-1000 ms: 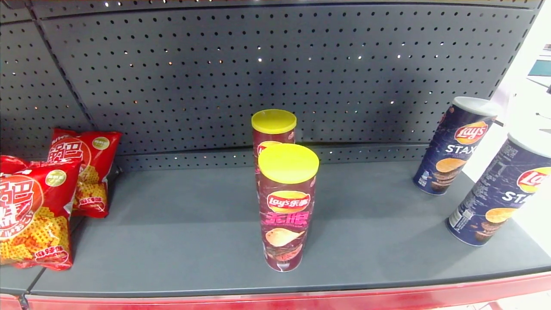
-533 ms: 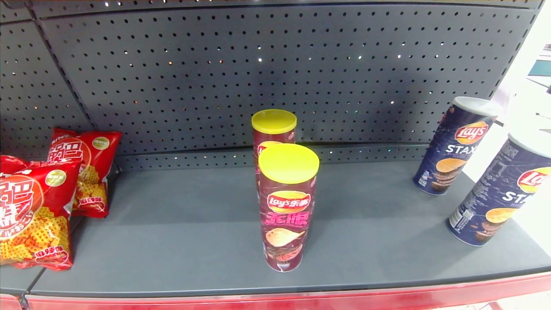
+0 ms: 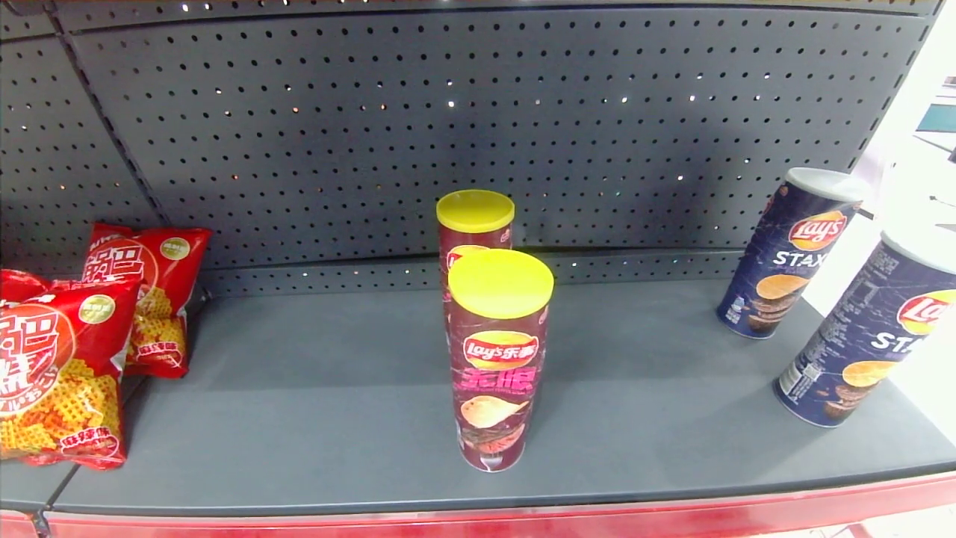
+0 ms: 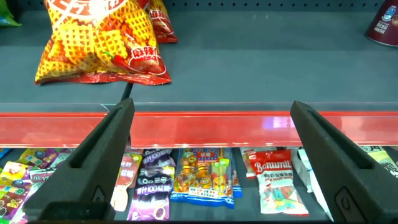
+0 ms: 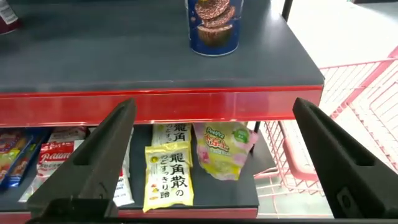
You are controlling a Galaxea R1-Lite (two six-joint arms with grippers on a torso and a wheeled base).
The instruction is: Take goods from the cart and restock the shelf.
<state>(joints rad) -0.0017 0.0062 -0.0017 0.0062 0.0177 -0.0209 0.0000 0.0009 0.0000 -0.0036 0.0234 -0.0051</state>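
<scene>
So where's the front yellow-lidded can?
In the head view, the front can stands mid-shelf, just before a second yellow-lidded can, between red snack bags on the left and blue cans on the right.

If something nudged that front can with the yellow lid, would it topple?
Probably, if pushed high: the front can is tall and narrow. It might knock the second can close behind it. Lying down, its round body would likely roll.

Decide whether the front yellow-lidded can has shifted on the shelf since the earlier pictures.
No. Measured against the red shelf edge, the front yellow-lidded can holds its place.
</scene>
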